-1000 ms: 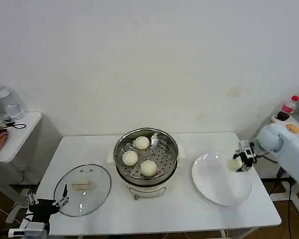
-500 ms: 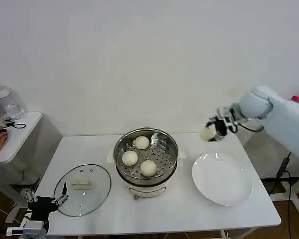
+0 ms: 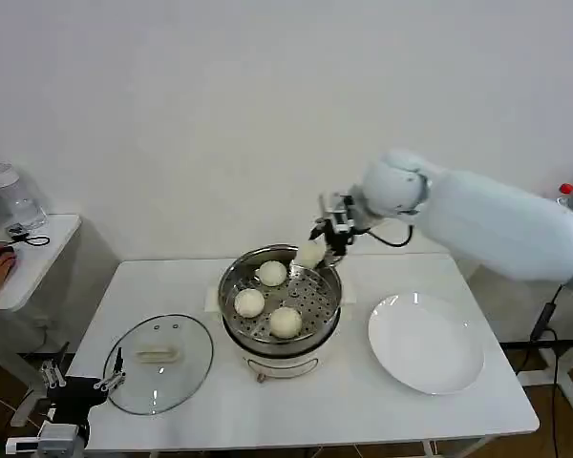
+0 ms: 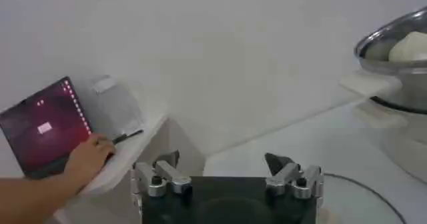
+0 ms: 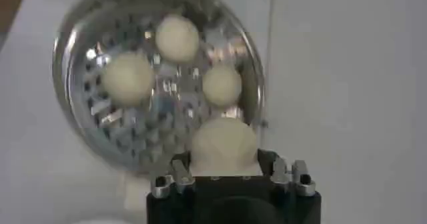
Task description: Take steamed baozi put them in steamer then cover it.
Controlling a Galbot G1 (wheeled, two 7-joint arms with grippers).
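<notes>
Beside steamer (image 3: 279, 298) (three baozi (image 3: 267, 299) inside): plate (image 3: 425, 343), cover (image 3: 159, 362)

Head cam sits high, looks fwd and down over the whole table (image 3: 296, 401), wall behind. Left wrist cam sits low near the table's edge, facing across it past its own gripper (image 4: 227, 172) toward the wall, steamer (image 4: 400, 52) only at the right edge. Right wrist cam hangs close above the steamer (image 5: 160, 79), looking straight down. All three share the steamer (image 3: 279, 296) w/ buns inside.
</notes>
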